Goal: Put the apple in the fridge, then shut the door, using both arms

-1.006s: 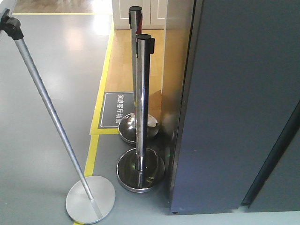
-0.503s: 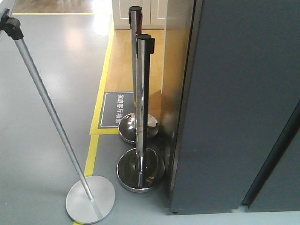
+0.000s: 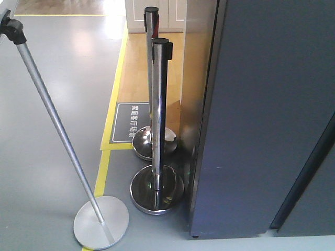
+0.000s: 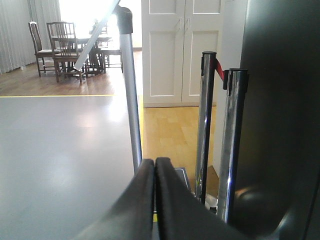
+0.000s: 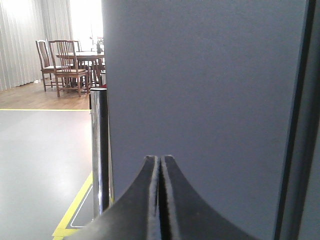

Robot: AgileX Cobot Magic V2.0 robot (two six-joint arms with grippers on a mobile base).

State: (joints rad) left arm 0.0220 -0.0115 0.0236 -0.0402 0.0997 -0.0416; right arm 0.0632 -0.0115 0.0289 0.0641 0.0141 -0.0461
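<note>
Both tools, left (image 4: pixel 154 172) and right (image 5: pixel 160 170), are pressed together and empty, the right squarely facing the upright grey fridge (image 5: pixel 210 100), the left aimed past its left edge; no apple shows.

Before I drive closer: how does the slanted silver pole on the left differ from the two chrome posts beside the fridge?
The slanted silver pole leans and looks matte; the chrome posts stand upright and mirror-bright. The pole's base is a flat disc; the posts' bases are domed. The pole stands apart on grey floor; the posts sit close to the fridge. All have black tops.
</note>
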